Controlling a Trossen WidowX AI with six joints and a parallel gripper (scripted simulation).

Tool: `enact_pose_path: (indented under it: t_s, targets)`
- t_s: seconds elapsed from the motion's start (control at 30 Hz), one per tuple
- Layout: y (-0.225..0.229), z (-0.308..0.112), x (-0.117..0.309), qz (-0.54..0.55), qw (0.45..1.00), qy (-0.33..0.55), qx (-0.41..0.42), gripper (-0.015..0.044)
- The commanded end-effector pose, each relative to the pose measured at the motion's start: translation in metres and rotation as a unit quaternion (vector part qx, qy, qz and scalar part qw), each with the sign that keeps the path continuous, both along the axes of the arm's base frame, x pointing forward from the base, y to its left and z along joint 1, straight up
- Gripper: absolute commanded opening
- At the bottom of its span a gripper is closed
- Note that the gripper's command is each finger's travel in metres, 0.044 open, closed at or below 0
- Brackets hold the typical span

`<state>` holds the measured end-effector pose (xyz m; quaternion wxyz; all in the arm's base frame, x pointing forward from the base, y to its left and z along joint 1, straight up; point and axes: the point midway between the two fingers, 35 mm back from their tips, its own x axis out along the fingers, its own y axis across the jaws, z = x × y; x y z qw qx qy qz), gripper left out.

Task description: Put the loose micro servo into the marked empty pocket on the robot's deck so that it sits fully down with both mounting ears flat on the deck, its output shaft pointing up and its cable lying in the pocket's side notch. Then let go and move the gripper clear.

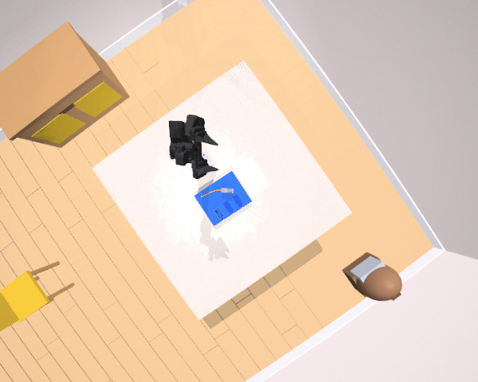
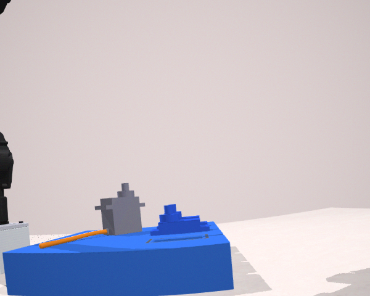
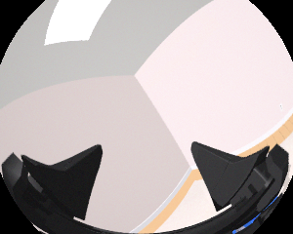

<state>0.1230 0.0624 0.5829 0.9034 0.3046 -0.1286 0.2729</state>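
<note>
The loose grey micro servo (image 1: 227,190) (image 2: 126,216) stands upright on top of the blue deck (image 1: 231,178) (image 2: 115,271), its shaft up and its ears well above the surface. Its orange cable (image 1: 209,192) (image 2: 73,237) runs out from its foot towards the deck's edge. The marked empty pocket (image 1: 218,212) (image 2: 179,238) is a dark outline near another edge, apart from the servo. My gripper (image 1: 217,156) (image 3: 147,149) is wide open and empty, high above and away from the servo. Its fingers are outside the exterior view.
Two blue servo shapes (image 1: 228,206) (image 1: 237,200) stand in a row beside the pocket; they overlap in the exterior view. The arm's pale base (image 2: 13,246) is beside the deck. A wooden cabinet (image 1: 45,78) and a yellow chair (image 1: 25,296) stand farther off.
</note>
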Motion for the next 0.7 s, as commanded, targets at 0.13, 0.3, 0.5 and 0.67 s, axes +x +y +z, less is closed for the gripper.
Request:
enact_pose_path:
  t_s: [0.13,0.3,0.5,0.67]
  targets:
    - [-0.037,-0.006,0.027,0.014,0.993,0.038,0.113,0.0440]
    - [-0.055,-0.015,0.045,0.021,0.982,0.067,0.176,0.0440]
    - [-0.078,-0.031,0.070,0.028,0.957,0.114,0.265,0.0440]
    - [-0.091,-0.045,0.087,0.029,0.938,0.143,0.314,0.0440]
